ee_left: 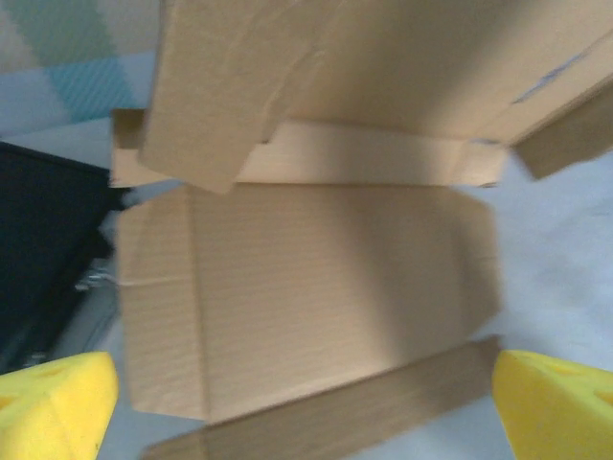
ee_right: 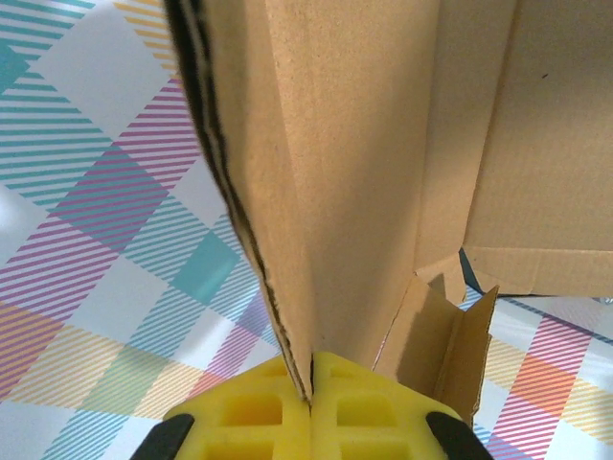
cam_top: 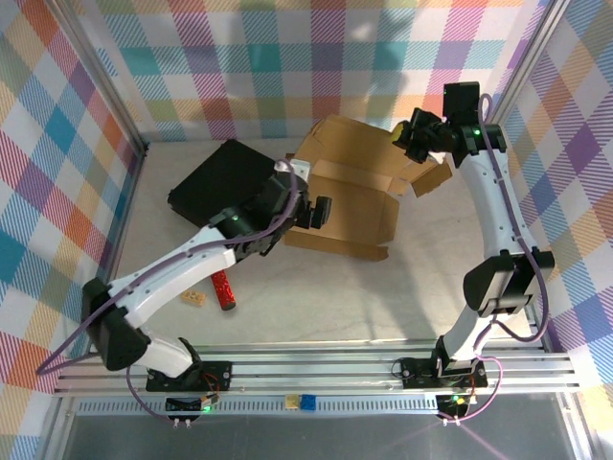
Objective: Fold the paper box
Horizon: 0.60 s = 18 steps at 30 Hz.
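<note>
Quick update on the paper box [cam_top: 350, 196]. It sits half-built on the table [cam_top: 383, 297], plain brown corrugated, with the base panel lying flat and several flaps standing up around it (the big panel on its far side leans up and back).

My left fingers [cam_top: 317, 213] hang over the near-left edge of the box. They're spread wide apart with nothing gripped. From my left wrist the yellow pads [ee_left: 56, 402] sit in the two bottom corners, and the box's flat base panel and a narrow cardboard strip lie between them. Whether a pad brushes the cardboard I can't tell, because the picture is a bit blurry.

My right fingers [ee_right: 287, 422] are up at the far-right corner of the box, pressed together on the edge of an upright flap. The corrugated edge runs straight down into the seam where the two yellow halves meet, so that one's a solid pinch.

Other stuff around the box:
- A black flat case [cam_top: 225, 177] lies just to its left. Their edges are very close, and I can't say if they touch.
- A small red cylinder [cam_top: 223, 290] and a little tan thing [cam_top: 195, 299] lie just beside each other. They're well off to the near left of the box, toward my left base.
</note>
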Tool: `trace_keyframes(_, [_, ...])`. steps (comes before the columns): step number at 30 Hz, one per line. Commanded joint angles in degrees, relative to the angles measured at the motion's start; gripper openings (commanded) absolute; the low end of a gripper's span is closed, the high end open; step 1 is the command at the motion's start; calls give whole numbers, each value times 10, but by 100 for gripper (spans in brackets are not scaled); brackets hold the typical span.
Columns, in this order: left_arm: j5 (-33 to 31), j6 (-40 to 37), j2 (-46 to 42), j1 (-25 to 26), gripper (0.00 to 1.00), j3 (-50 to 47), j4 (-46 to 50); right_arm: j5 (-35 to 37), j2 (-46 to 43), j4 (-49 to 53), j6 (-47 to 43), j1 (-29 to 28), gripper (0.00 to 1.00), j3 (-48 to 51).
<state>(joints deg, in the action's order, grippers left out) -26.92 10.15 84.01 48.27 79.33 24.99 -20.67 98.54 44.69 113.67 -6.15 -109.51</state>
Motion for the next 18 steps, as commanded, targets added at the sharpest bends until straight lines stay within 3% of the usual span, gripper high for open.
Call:
trace_keyframes(1, [-171,-65,44,3,100,41,-9,-16,0,-6,-1,1,0,2])
trace_keyframes(9, [-283,-114,144,3,100,130,-78,-26,-7,-10,3,1,0,17])
trace_keyframes(13, [-285,-122,169,-4,100,160,-106,-31,-9,-17,6,1,0,26])
trace_keyframes(18, [-268,-64,175,-45,100,178,-60,-31,-9,-16,5,1,0,28])
